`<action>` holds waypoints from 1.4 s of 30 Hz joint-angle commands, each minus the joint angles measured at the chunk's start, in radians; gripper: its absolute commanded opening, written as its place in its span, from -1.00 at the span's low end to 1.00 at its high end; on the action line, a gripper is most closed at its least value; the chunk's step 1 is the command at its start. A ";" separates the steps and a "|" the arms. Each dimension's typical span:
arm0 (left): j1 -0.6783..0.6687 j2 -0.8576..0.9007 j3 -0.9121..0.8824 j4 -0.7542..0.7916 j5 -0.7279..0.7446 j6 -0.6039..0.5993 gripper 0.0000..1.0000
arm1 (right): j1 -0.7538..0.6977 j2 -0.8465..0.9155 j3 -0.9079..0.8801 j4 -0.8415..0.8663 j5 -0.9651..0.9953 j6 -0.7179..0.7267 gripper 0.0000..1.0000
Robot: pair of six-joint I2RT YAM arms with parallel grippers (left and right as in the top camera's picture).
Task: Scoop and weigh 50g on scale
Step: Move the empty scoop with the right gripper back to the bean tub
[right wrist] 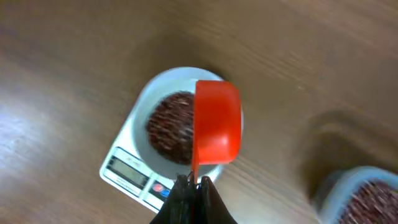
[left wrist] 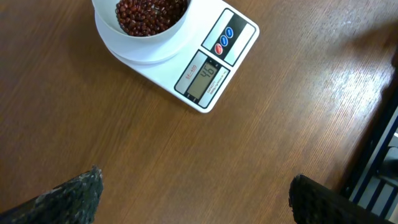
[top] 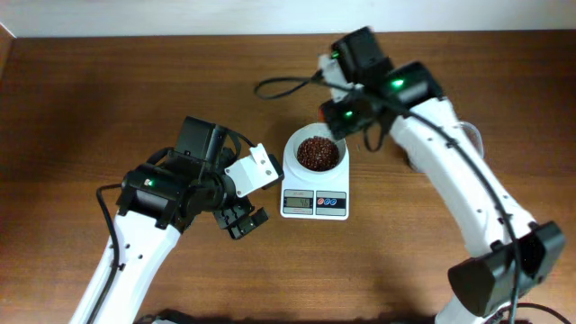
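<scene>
Your right hand (right wrist: 194,182) grips the scoop (right wrist: 217,121) by its handle, tipped above the beans (right wrist: 169,127) in the bowl (right wrist: 155,84) on the scale (right wrist: 127,177), while your left hand (left wrist: 196,196) hangs wide open nearby; tilt too fast and you could overshoot the weight or spill onto the desk (left wrist: 280,124).

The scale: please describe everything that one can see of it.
The scale is a small white body with rounded corners, smooth plastic as it looks, lying flat on the brown wooden table. At its front are a grey display with dark digits and small blue and red buttons. A round white bowl stands on it, holding dark red-brown beans. An orange-red scoop hangs over the bowl; whether it touches cannot be told.
</scene>
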 commanded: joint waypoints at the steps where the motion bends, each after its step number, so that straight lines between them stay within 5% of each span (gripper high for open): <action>1: 0.005 -0.001 0.018 0.001 0.014 0.016 0.98 | -0.177 -0.033 0.019 -0.106 0.032 0.012 -0.92; 7: 0.005 -0.001 0.018 0.001 0.014 0.016 0.98 | -0.472 -0.003 0.016 -0.204 0.041 0.011 -0.92; 18: 0.005 -0.001 0.018 0.001 0.014 0.016 0.98 | -0.470 0.097 -0.190 -0.022 0.060 0.034 -0.92; 27: 0.005 -0.001 0.018 0.001 0.014 0.016 0.98 | -0.476 0.109 -0.192 0.003 -0.050 0.031 -0.92; 42: 0.005 -0.001 0.018 0.001 0.014 0.016 0.98 | -0.842 0.108 -0.191 -0.043 -0.587 -0.106 -0.92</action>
